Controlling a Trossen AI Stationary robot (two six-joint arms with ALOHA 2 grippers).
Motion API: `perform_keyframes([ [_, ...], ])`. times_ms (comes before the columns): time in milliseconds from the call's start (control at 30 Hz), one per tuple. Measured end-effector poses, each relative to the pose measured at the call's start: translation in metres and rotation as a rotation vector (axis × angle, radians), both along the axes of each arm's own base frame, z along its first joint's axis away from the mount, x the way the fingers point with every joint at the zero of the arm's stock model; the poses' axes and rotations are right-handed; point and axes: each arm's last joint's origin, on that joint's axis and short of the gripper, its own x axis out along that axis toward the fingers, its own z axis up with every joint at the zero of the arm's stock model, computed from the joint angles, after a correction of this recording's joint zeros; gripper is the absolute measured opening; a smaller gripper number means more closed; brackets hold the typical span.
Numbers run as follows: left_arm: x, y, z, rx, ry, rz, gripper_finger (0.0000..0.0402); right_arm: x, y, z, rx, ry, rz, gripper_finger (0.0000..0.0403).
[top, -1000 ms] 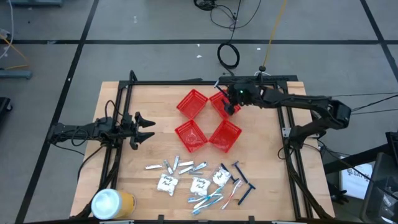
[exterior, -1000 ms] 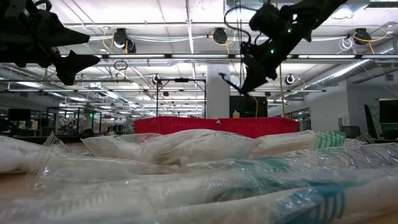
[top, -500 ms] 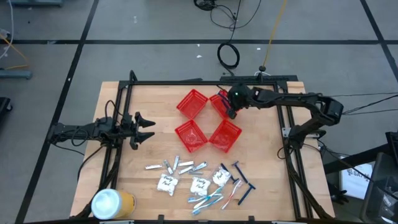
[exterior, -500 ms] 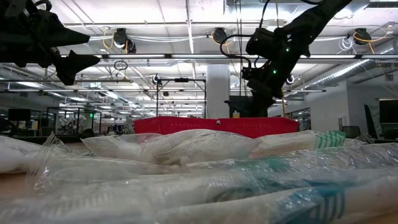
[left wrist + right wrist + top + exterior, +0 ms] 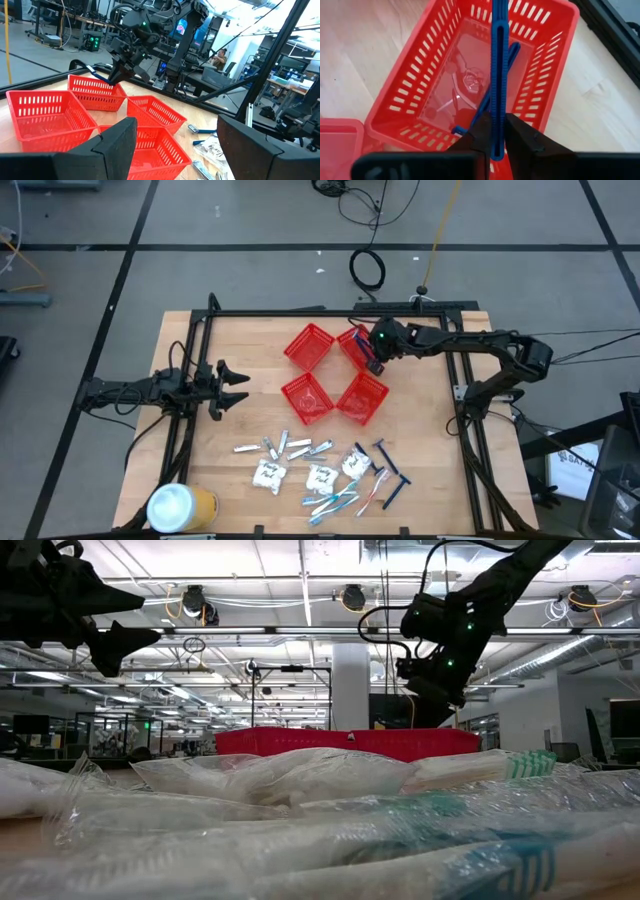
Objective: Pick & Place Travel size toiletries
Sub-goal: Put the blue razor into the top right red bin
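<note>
your right tool (image 5: pixel 494 131) pinches a dark blue razor (image 5: pixel 498 65) by its handle, hanging it over the back red basket (image 5: pixel 405 90) where another razor (image 5: pixel 490 97) already lies. it looks light, stiff and slick, so you'd best grip mid-handle. your left tool (image 5: pixel 228 387) waits spread at the surface's (image 5: pixel 440 470) left; the other toiletries (image 5: pixel 322 472) lie along the front.
</note>
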Motion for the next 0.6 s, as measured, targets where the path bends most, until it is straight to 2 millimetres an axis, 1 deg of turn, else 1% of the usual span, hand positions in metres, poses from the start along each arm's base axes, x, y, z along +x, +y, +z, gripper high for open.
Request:
perform_keyframes([
  [500,0.0,0.0,0.0,0.0,0.0,0.0,0.0271,0.0004,-0.0002,0.0003,0.004,-0.01,-0.016,0.013],
  [600,0.0,0.0,0.0,0.0,0.0,0.0,0.0271,-0.0001,0.0029,0.0052,-0.004,-0.025,-0.005,0.0142],
])
